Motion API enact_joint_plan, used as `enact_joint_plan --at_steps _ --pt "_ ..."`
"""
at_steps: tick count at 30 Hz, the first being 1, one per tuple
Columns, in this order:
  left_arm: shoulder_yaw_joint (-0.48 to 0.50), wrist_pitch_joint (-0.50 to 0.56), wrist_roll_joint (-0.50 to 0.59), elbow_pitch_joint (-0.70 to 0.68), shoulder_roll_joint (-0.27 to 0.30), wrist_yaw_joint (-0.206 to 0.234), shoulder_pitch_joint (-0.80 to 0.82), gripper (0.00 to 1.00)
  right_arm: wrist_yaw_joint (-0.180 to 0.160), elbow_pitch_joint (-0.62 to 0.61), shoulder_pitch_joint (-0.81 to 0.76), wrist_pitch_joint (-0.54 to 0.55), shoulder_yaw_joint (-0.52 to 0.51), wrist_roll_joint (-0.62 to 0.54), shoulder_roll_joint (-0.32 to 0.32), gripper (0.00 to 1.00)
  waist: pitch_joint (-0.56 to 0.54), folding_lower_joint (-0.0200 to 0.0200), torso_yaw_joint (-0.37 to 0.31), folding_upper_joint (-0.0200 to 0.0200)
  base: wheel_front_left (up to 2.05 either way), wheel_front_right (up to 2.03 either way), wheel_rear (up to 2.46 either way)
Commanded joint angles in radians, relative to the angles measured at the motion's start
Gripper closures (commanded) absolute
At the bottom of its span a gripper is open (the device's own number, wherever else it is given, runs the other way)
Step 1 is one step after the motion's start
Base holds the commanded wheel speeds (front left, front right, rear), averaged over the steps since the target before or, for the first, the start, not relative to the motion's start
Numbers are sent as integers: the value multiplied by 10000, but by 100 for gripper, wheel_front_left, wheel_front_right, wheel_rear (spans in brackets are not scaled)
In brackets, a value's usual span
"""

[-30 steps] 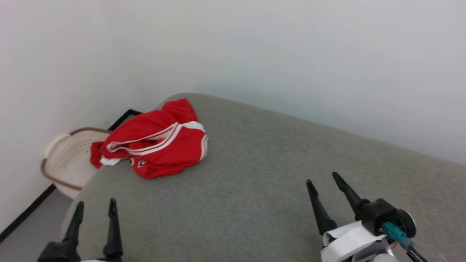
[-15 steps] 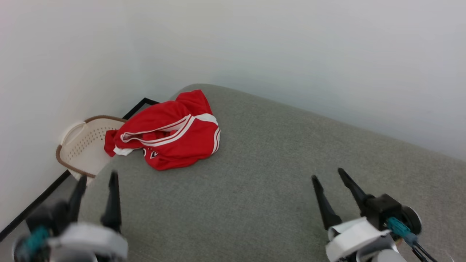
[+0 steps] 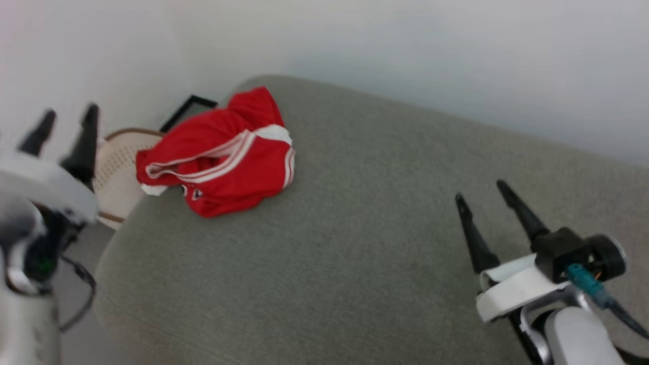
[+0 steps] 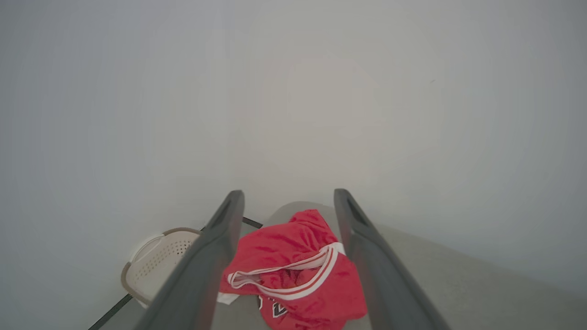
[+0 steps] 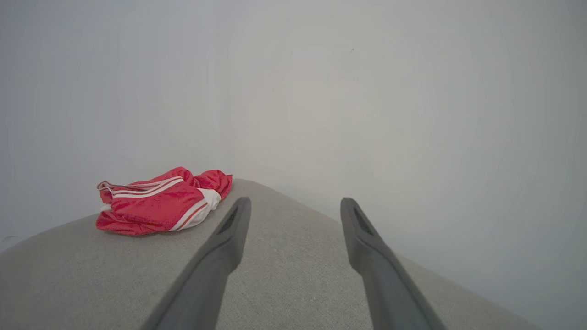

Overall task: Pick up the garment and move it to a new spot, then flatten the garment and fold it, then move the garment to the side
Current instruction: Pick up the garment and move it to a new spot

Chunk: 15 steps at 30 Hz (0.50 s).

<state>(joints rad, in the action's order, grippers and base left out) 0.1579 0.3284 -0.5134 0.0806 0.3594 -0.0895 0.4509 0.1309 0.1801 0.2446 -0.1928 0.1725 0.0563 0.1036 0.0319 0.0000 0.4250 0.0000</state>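
Your garment [image 3: 218, 157] lies on the padded surface's [image 3: 355, 238] far-left corner; the basket [image 3: 115, 170] stands just left, against the wall [image 3: 127, 61].

Light is soft and even, and shadows are faint. The pale wall [image 3: 405, 45] looks washed out. In the head view the left gripper [image 3: 69, 112], near left, is blurred. Both wrist views are hazy and bend at the edges.

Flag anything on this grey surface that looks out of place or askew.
The garment lies crumpled in a heap at the far left corner of the grey surface, its left edge seemingly overhanging toward the cream basket beside it. Nothing looks spilled or damaged.
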Motion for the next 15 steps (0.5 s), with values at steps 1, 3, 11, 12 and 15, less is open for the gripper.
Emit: enact_joint_plan --at_steps 1,3,11,12,15 --pt "7 245 -205 245 113 -72 504 0 -3 -161 240 71 -38 5 160 0 1954 0 -1468 0 0 0 0" --pt "30 706 -469 692 287 -77 1056 0 -3 -416 373 186 -30 -26 256 0 2399 0 -1675 0 0 0 0" --pt "-102 2114 -844 2701 1094 -95 2982 0 -3 -1554 800 593 -95 -170 644 0 3874 0 -2287 0 0 0 0" --pt "-125 2274 -899 2990 1128 -76 3192 0 -3 -1689 829 623 -113 -185 691 0 4015 0 -2344 0 0 0 0" --pt "-186 2788 -1036 4101 1448 -116 3773 0 -3 -2076 891 784 -144 -208 805 0 4446 0 -2496 0 0 0 0"
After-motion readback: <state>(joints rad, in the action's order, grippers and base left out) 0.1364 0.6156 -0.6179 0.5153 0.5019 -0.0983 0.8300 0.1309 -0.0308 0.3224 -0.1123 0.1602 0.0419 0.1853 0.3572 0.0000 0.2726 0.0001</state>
